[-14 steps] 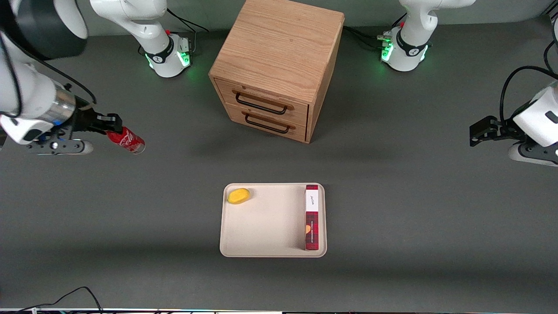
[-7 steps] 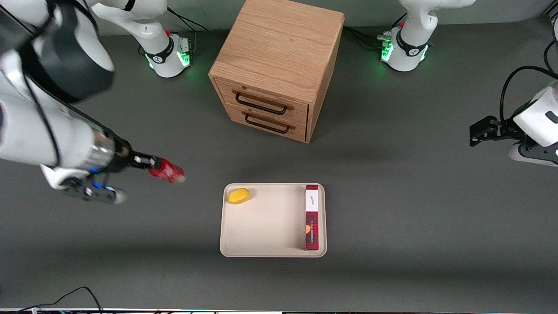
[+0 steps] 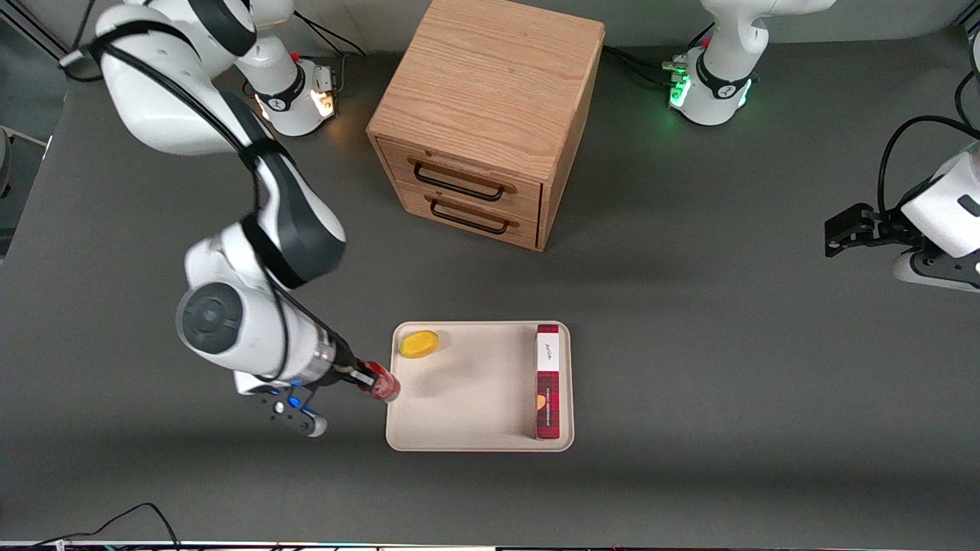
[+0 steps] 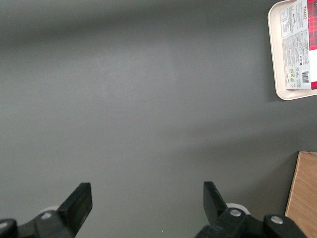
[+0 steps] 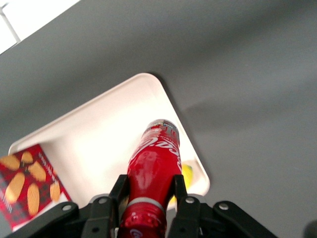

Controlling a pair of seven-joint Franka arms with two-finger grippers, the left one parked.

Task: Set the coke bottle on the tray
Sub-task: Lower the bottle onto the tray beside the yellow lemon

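Coke bottle: we see a small red bottle with white script on its side and a clear base.
Bottle pose: we note it tilted, neck end toward the arm, base end pointing out over the tray's edge.
Bottle state: we record it clamped near its neck by the end effector, off the table.
Bottle location: we place it at the tray's rim on the working arm's end.
Tray: we see a flat cream-beige rectangle with rounded corners and a low raised rim.
Tray location: we find it flat on the table, in front of the drawer cabinet's front, well apart from it.
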